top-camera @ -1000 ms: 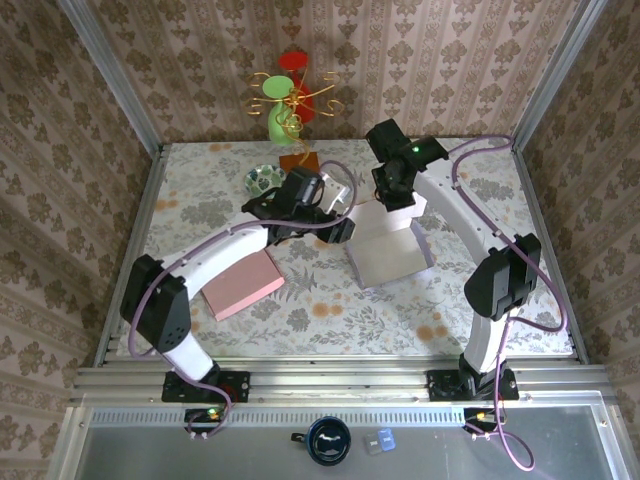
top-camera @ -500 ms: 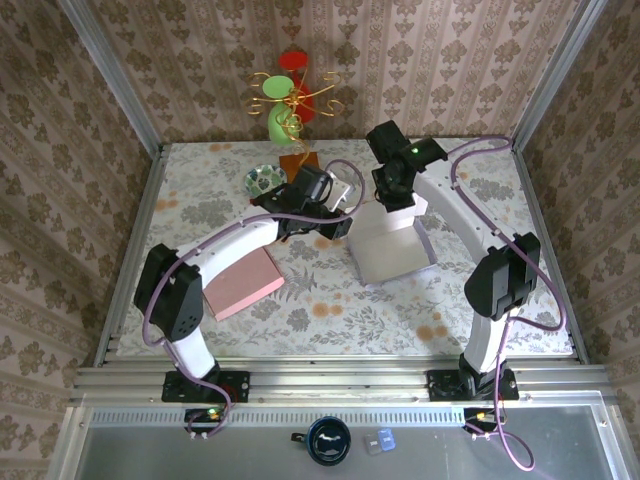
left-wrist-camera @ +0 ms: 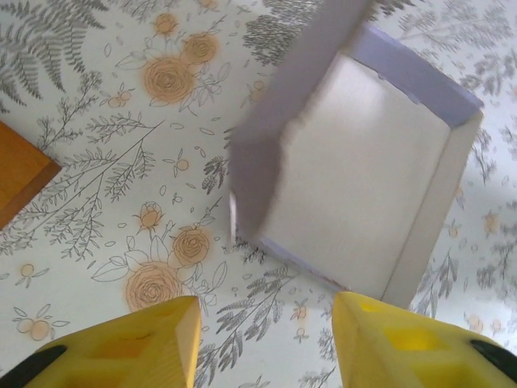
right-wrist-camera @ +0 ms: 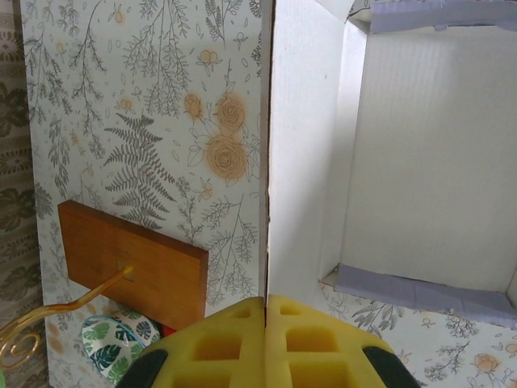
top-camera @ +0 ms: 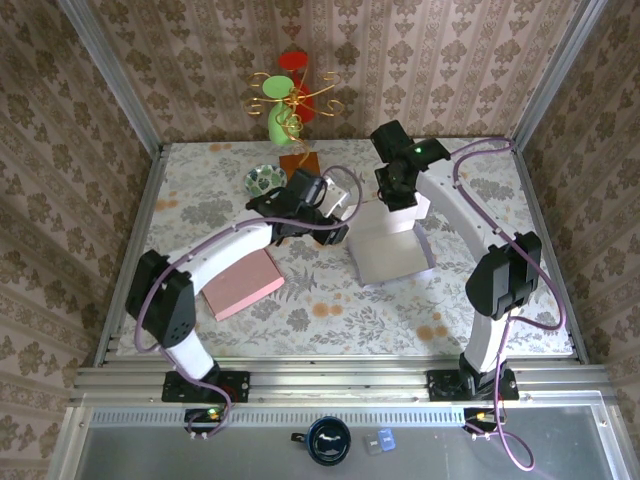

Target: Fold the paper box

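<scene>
My right gripper [right-wrist-camera: 266,303] has its yellow foam pads pressed flat together. The thin edge of one raised wall of the paper box [right-wrist-camera: 428,162] runs straight into the seam between them, so I read it as pinched on that panel. My left gripper [left-wrist-camera: 266,323] is released, its fingers [left-wrist-camera: 153,331] partly open with nothing between them, hovering over the cloth just beside the box's near corner. The box sits mid-table, a little right of centre, open side up. It is white card inside with lilac along the folded rims, and one upright wall is blurred in the left wrist view. I judge it very light and thin, stiff across flat panels but quick to buckle or crease off-line if squeezed hard. It will likely slide on the cloth when pushed, so one arm should anchor it. The best hold is a panel's free edge, close to its crease. Around it lie a smooth floral tablecloth [top-camera: 400,320], a flat pink slab [top-camera: 243,284], a wooden block [right-wrist-camera: 129,259] carrying gold wire, and a leaf-patterned dish [right-wrist-camera: 109,343].
</scene>
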